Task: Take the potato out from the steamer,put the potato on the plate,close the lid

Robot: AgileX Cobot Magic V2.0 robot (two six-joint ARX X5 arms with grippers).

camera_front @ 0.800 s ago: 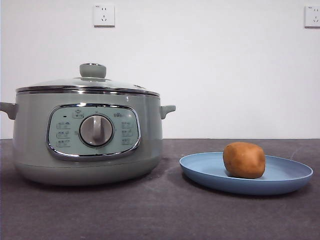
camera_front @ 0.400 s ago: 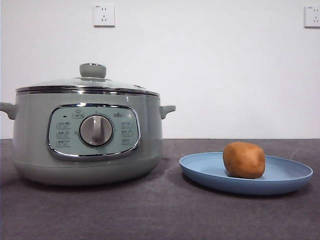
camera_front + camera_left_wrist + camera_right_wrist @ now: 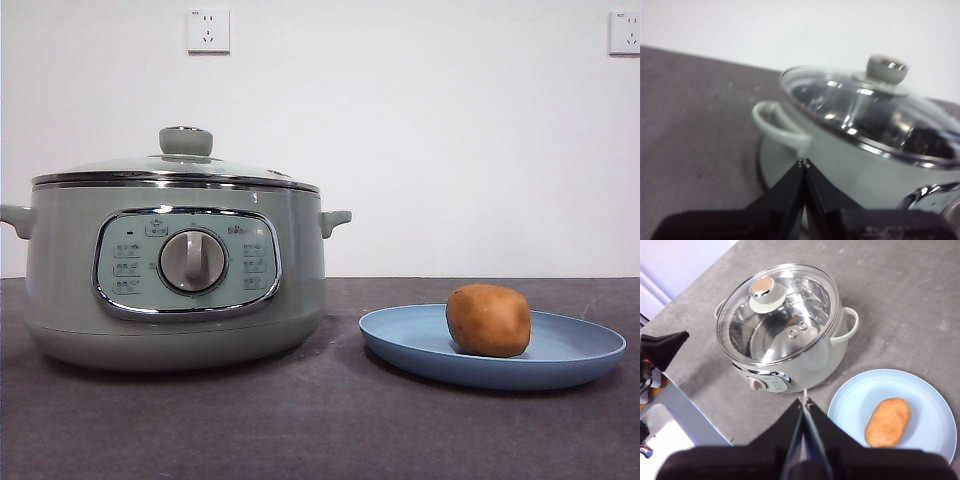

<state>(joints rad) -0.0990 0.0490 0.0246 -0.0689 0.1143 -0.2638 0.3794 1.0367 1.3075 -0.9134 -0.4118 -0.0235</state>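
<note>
The sage-green steamer (image 3: 175,275) stands at the left of the table with its glass lid (image 3: 175,165) seated on the rim. The orange-brown potato (image 3: 488,319) lies on the light-blue plate (image 3: 400,340) to the steamer's right. My left gripper (image 3: 803,162) is shut and empty, low beside the steamer's (image 3: 850,165) side handle, with the lid (image 3: 865,110) just beyond. My right gripper (image 3: 805,399) is shut and empty, high above the table, looking down on the steamer (image 3: 785,325), potato (image 3: 887,422) and plate (image 3: 935,410). Neither arm shows in the front view.
Grey tabletop (image 3: 320,430) spreads around both objects. A white wall with two sockets (image 3: 208,30) stands behind. In the right wrist view the left arm's black tip (image 3: 662,347) sits at the table's edge beside the steamer.
</note>
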